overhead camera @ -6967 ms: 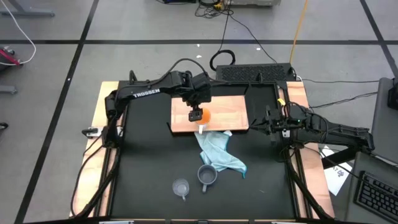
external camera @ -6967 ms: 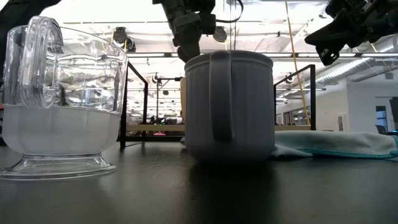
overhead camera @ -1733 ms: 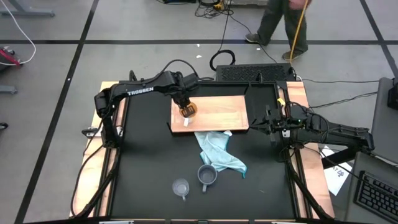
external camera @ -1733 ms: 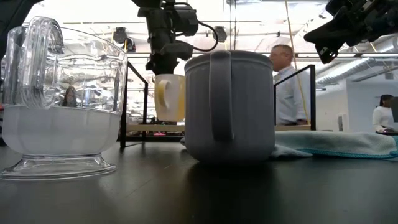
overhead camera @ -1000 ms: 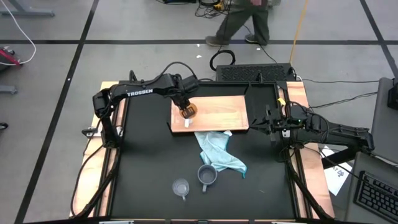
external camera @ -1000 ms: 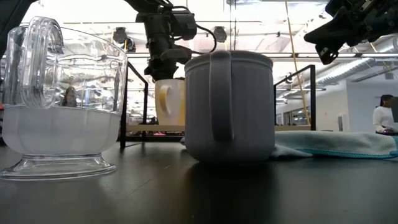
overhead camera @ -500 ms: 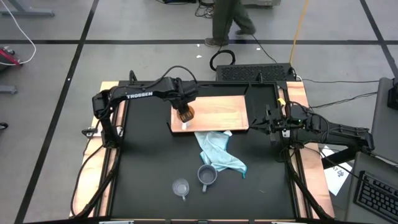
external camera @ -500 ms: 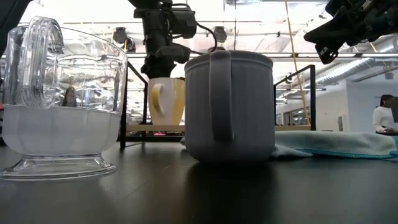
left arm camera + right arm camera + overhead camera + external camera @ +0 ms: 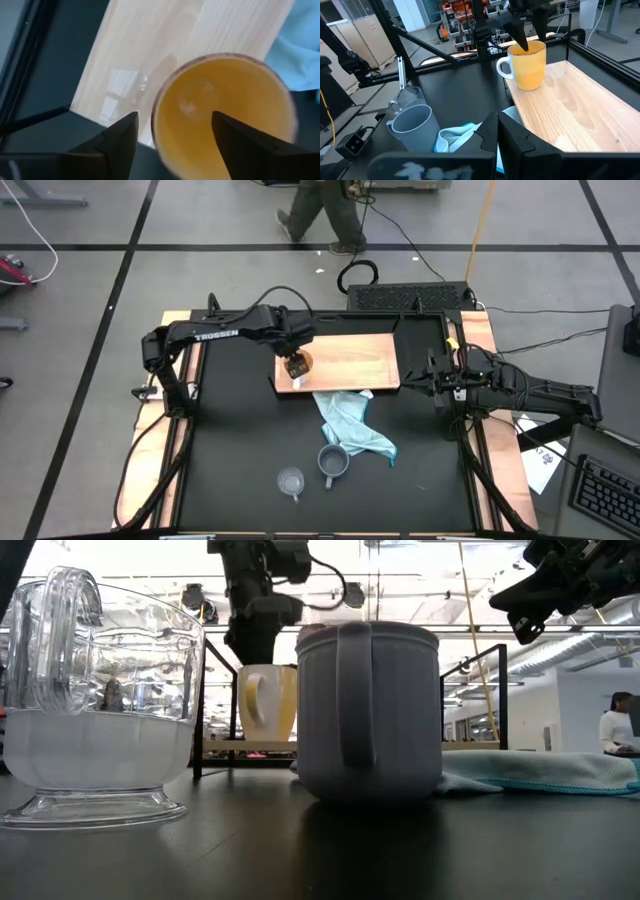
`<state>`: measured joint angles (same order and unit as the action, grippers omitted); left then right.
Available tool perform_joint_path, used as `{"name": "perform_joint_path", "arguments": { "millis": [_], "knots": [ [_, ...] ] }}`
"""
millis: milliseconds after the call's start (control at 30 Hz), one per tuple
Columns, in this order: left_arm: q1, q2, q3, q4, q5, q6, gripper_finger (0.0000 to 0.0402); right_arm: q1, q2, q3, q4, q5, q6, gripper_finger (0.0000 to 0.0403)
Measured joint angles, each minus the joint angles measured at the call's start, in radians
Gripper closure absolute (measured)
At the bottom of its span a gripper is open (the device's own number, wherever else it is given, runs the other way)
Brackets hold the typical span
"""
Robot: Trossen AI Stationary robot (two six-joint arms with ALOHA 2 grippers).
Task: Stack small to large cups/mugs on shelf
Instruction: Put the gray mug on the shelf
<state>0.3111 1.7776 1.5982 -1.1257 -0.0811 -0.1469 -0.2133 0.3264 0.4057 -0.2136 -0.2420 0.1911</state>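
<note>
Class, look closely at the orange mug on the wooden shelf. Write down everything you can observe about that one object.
The orange mug stands upright on the wooden shelf, near the end closest to the left arm. It looks glazed, orange-yellow outside and in, with a white loop handle, and it appears empty. The left claw sits open just above it, one finger over the mouth and one outside the rim; actual contact cannot be judged. The blue cloth lies nearby on the table, apart from it.

Black tabletop (image 9: 240, 430) with a wooden shelf (image 9: 355, 360) at its far side

On the shelf's left end stands the orange mug (image 9: 298, 364), upright, white handle toward the near side. Below it on the table lies a light blue cloth (image 9: 350, 425) — its far edge touches the shelf's near edge. Nearer still sit the grey-blue mug (image 9: 332, 463), touching the cloth, and the clear glass cup (image 9: 291, 482) — just left of it.
</note>
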Motion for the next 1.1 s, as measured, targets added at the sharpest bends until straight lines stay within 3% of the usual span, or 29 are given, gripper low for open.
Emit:
{"name": "perform_joint_path", "arguments": {
  "millis": [233,333,433,600,633,833,1100],
  "knots": [
    [-0.003,-0.147,0.0,-0.003,0.0,-0.022,0.0132,0.0,0.0,0.0,0.004,0.0,0.006,0.0403],
    [-0.036,-0.225,0.0,-0.008,0.006,0.002,0.0149,0.0,0.0,0.0,-0.005,0.0,-0.001,0.0403],
    [-0.103,-0.297,0.0,-0.035,-0.011,0.053,0.0206,0.0,0.0,0.0,0.009,0.0,0.001,0.0403],
    [-0.184,-0.394,0.0,-0.101,-0.032,0.059,0.0369,0.0,-0.009,0.0,0.017,0.0,0.006,0.0403],
    [-0.195,-0.418,0.0,-0.112,-0.037,0.049,0.0384,0.0,-0.012,0.0,0.02,0.0,0.006,0.0403],
    [-0.272,-0.56,-0.072,-0.075,-0.189,-0.022,0.0398,0.0,-0.032,0.0,0.032,0.0,-0.002,0.0403],
    [-0.41,-0.787,-0.408,0.167,-0.304,-0.101,0.04,0.0,-0.043,0.0,0.079,0.0,-0.002,0.0403]
  ]
}}
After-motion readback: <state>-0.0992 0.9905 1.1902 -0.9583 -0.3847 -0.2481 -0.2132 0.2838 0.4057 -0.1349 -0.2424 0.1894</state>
